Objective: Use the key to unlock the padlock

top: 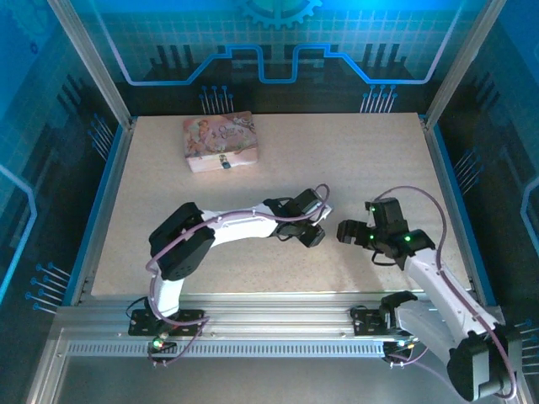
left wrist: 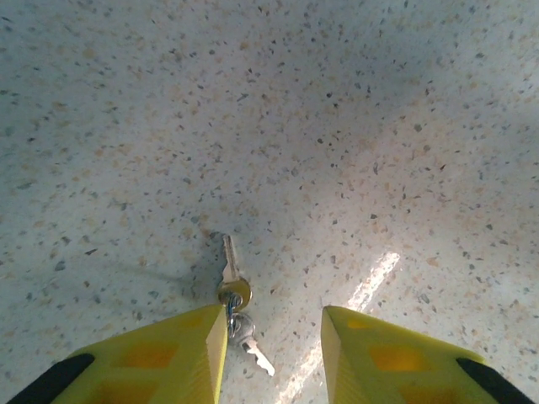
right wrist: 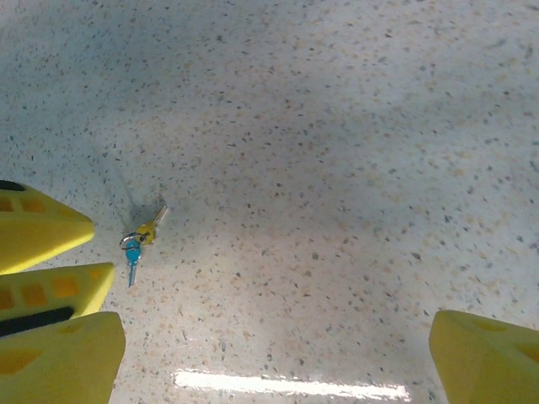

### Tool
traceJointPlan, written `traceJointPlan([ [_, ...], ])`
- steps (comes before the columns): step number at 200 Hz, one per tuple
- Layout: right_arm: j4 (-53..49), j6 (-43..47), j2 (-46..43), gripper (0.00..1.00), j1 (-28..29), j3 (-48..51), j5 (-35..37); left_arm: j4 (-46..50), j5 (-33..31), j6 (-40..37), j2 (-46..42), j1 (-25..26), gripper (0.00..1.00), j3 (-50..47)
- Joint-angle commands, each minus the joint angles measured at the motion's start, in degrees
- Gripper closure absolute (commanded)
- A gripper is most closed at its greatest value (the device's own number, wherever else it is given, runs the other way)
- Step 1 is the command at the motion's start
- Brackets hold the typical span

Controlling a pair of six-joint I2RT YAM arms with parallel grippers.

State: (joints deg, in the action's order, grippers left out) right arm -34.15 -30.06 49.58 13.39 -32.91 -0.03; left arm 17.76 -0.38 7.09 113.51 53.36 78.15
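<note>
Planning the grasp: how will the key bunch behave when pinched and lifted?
The key bunch lies flat on the glossy table, so it may skid when pushed. Joined by a small ring, its keys would probably dangle. Thin metal: likely light, stiff.

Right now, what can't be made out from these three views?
The padlock on the pink box: too small in the top view to tell locked or open.
The keys: in the left wrist view their ring sits partly behind a finger of the left end effector; contact unclear.
In the top view, that end effector covers them.
</note>
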Motion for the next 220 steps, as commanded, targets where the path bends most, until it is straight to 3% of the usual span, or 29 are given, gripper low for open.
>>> traceJointPlan([
  [1, -3.1, -0.99, -2.17, 0.06, -1.94, 1.42, -3.5, 4.18, -2.03, -1.47, 2.68, 0.6, 0.65, 2.76],
  [69, -2.26, -0.96, -1.64, 0.06, -2.92, 2.38, -5.98, 6.45, -5.39, -1.77, 5.63, 0.65, 0.65, 4.99],
  [220, -1.13, -1.4, -0.19, 0.06, -3.28, 2.32, -6.91, 5.6, -4.81, -1.68, 7.5, 0.6, 0.71, 4.35],
])
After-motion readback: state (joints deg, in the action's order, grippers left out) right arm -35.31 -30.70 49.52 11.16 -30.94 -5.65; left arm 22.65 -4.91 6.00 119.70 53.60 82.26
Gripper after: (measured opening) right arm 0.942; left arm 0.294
